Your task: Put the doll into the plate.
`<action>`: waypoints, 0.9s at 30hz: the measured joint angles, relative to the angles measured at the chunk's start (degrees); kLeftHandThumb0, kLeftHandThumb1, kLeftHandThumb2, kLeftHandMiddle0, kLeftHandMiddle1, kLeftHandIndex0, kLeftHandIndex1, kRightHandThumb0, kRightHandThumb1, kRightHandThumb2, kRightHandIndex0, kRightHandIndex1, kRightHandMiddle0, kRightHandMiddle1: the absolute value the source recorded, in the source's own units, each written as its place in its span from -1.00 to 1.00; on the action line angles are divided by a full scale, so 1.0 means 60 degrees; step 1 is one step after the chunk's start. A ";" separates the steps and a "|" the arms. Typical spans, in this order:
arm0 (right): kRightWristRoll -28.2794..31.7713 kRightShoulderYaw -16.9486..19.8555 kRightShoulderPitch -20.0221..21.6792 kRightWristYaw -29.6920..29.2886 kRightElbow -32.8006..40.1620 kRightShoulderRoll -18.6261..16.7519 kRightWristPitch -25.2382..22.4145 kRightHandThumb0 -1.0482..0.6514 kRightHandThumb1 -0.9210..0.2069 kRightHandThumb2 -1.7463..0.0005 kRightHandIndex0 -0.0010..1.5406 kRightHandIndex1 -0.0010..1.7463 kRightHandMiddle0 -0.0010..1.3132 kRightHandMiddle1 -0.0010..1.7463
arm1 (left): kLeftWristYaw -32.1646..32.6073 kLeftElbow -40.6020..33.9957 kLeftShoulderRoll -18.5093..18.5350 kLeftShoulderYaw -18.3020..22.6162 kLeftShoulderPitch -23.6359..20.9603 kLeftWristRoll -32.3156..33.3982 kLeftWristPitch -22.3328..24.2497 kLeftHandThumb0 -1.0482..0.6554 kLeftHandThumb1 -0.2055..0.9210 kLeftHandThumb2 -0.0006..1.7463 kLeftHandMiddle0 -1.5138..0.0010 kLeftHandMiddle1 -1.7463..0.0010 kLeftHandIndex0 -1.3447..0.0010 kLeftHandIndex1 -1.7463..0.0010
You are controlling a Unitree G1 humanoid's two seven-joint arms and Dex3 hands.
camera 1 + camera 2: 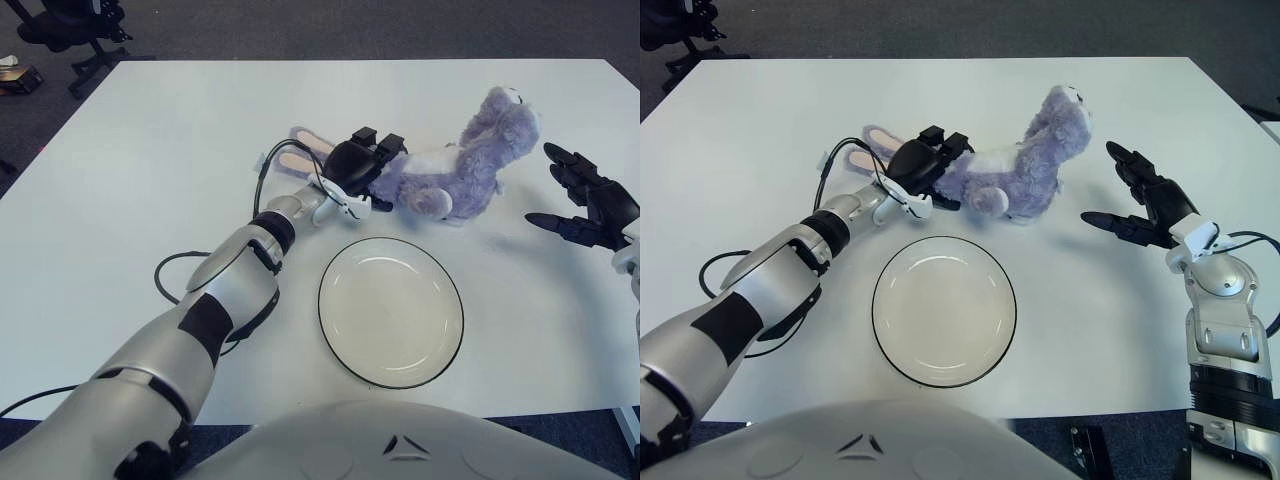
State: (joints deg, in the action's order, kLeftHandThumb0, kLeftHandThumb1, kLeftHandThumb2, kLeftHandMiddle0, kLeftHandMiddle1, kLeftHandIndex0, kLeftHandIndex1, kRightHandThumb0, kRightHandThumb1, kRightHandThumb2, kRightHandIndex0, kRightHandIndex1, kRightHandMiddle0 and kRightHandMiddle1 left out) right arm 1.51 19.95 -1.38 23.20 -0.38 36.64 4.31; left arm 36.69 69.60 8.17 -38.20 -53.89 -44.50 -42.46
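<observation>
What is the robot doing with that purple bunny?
The left robot hand is gripping the purple stuffed bunny at its head end, with the toy lying on the white table. The plate sits just in front, with nothing in it yet. The right robot hand waits open beside the bunny, not touching it.
</observation>
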 measured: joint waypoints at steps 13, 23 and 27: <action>-0.0034 -0.0127 0.0070 -0.0080 -0.0331 0.0000 -0.0049 -0.50 -1.00 0.84 -0.83 -0.99 -0.79 -0.99 | -0.0822 -0.0857 0.0991 0.0946 0.0486 0.0709 -0.1230 0.42 0.74 -0.56 -0.04 -1.00 0.13 -1.00; -0.0043 -0.0236 0.0129 -0.0126 -0.0667 0.0001 -0.0047 -0.53 -1.00 0.82 -0.82 -0.99 -0.77 -0.99 | -0.0276 -0.1821 0.1602 0.1389 0.0858 0.0567 -0.1434 0.42 0.44 -0.20 -0.07 -1.00 0.10 -1.00; -0.0045 -0.0252 0.0160 -0.0159 -0.0677 0.0001 -0.0047 -0.53 -1.00 0.81 -0.82 -0.99 -0.77 -0.98 | -0.0014 -0.2523 0.1909 0.1589 0.1128 0.0465 -0.1598 0.43 0.39 -0.16 -0.10 -1.00 0.08 -1.00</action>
State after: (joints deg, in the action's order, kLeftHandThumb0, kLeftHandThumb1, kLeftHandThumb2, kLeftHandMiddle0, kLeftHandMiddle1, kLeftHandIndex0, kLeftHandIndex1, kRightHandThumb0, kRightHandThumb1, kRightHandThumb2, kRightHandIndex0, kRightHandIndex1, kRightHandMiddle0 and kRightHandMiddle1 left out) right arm 1.24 18.44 -0.42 22.25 -4.44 36.65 4.03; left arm 36.60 54.46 19.62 -28.66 -47.12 -41.71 -52.05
